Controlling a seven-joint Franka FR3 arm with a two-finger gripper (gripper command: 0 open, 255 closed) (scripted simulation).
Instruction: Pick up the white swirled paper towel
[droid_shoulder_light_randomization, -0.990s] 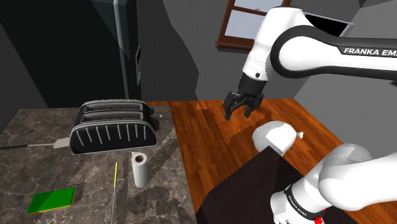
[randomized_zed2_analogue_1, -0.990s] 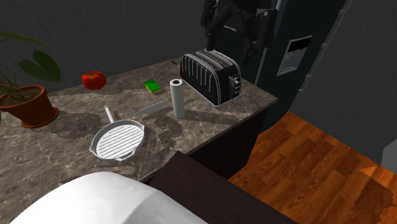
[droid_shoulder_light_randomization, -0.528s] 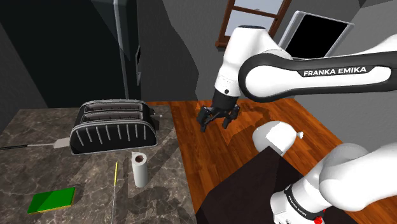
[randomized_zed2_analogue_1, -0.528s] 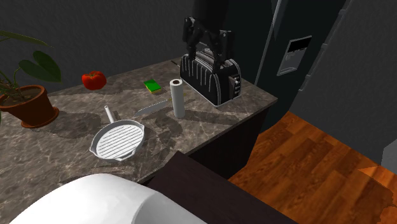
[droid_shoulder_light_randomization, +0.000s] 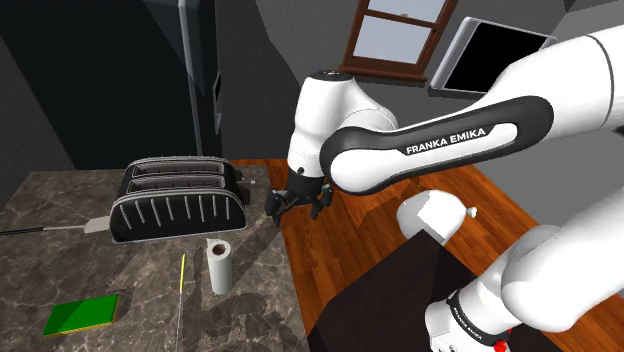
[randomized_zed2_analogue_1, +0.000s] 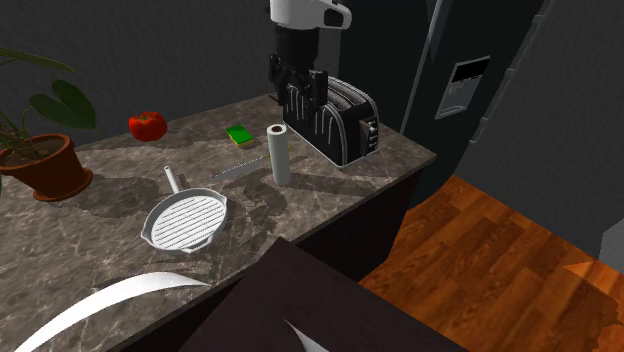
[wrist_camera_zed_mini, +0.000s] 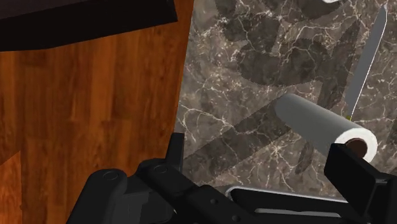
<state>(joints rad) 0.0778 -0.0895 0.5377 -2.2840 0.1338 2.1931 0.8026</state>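
Note:
The white paper towel roll (droid_shoulder_light_randomization: 219, 265) stands upright on the dark marble counter (droid_shoulder_light_randomization: 60, 215), in front of the toaster. It appears again as the roll (randomized_zed2_analogue_1: 279, 154) in the second exterior view and as the roll (wrist_camera_zed_mini: 324, 123) with its brown core in the wrist view. My gripper (droid_shoulder_light_randomization: 297, 203) hangs open over the counter's edge beside the toaster's end, above the roll and to its right in the shoulder view. Nothing is between the fingers (wrist_camera_zed_mini: 175, 149). In the second exterior view the gripper (randomized_zed2_analogue_1: 298, 85) hangs above the roll, at the toaster's left end.
A black toaster (droid_shoulder_light_randomization: 180, 198) stands behind the roll. A knife (droid_shoulder_light_randomization: 181, 272) and a green sponge (droid_shoulder_light_randomization: 82, 314) lie beside it. A grill pan (randomized_zed2_analogue_1: 186, 220), a tomato (randomized_zed2_analogue_1: 147, 125) and a potted plant (randomized_zed2_analogue_1: 40, 150) sit further along. Wooden floor (droid_shoulder_light_randomization: 350, 225) lies past the counter edge.
The arm has swung to the shoulder view's left and lower, carrying the gripper from above the wooden floor to the counter's edge near the toaster. The fingers stayed open; the roll has not moved.

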